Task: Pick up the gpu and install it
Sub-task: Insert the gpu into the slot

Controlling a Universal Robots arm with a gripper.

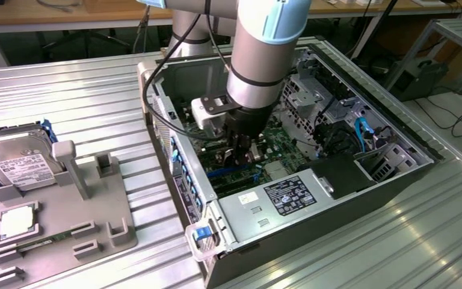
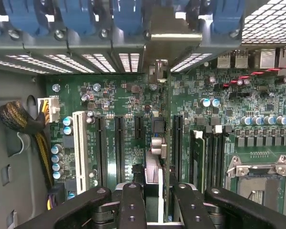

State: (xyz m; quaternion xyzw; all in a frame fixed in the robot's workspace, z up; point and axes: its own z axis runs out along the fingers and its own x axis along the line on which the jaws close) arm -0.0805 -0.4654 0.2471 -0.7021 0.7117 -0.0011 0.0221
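My gripper [image 1: 242, 146] reaches down inside the open computer case [image 1: 391, 180], over the green motherboard [image 1: 283, 150]. In the wrist view the gripper [image 2: 158, 193] is shut on the gpu [image 2: 157, 143]. I see the card edge-on, standing upright over the motherboard [image 2: 238, 95] between black expansion slots [image 2: 119, 148]. Its silver end bracket [image 2: 169, 28] lies against the case's rear slot openings, among blue latches [image 2: 128, 16]. Whether the card's edge is down in a slot is hidden. In the exterior view the gpu [image 1: 239, 161] shows as a blue strip under the fingers.
A white slot [image 2: 79, 148], a cable bundle [image 2: 19, 119] and the CPU socket [image 2: 260, 176] flank the card. Outside the case, a grey fixture [image 1: 94, 235] holds a hard drive [image 1: 18, 159] and a CPU chip [image 1: 18, 220]. The power supply [image 1: 279, 195] sits at the case's near end.
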